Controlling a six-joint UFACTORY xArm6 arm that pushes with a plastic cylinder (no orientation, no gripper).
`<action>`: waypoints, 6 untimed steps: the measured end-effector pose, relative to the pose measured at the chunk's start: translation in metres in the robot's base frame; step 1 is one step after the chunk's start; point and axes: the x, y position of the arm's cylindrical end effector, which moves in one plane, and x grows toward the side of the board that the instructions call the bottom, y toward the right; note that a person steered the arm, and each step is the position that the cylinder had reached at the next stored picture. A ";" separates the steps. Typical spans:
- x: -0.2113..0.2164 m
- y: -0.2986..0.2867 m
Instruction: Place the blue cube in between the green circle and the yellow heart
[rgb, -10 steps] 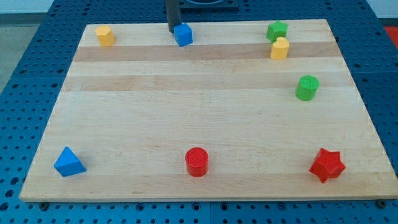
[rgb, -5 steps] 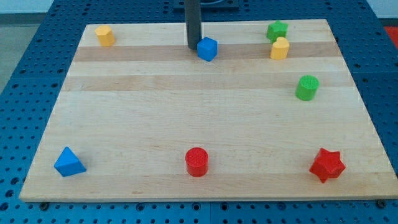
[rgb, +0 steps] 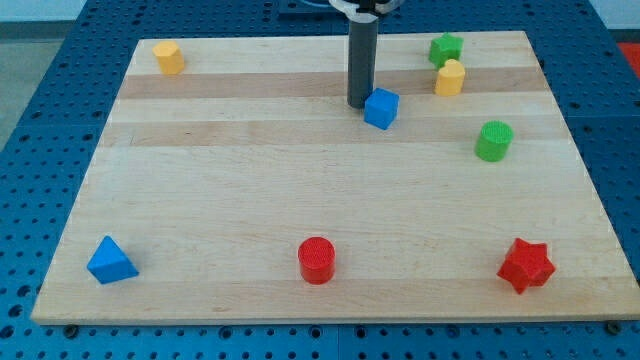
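Note:
The blue cube (rgb: 381, 108) sits on the wooden board in the upper middle. My tip (rgb: 359, 104) touches its left side; the dark rod rises from there toward the view's top. The green circle (rgb: 493, 141) stands to the right of the cube, a little lower. The yellow heart (rgb: 450, 77) stands up and to the right of the cube, above the green circle.
A green star (rgb: 446, 48) sits just above the yellow heart. A yellow block (rgb: 168, 57) is at the top left. A blue triangle (rgb: 110, 261), a red circle (rgb: 317, 260) and a red star (rgb: 526, 265) line the bottom. The board's (rgb: 200, 170) edges border blue pegboard.
My tip has pushed the blue cube rightward and downward, from the top edge near the middle toward the green circle and yellow heart. Other blocks have not moved.

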 end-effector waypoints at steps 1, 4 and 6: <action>0.018 0.006; 0.061 0.039; 0.059 0.044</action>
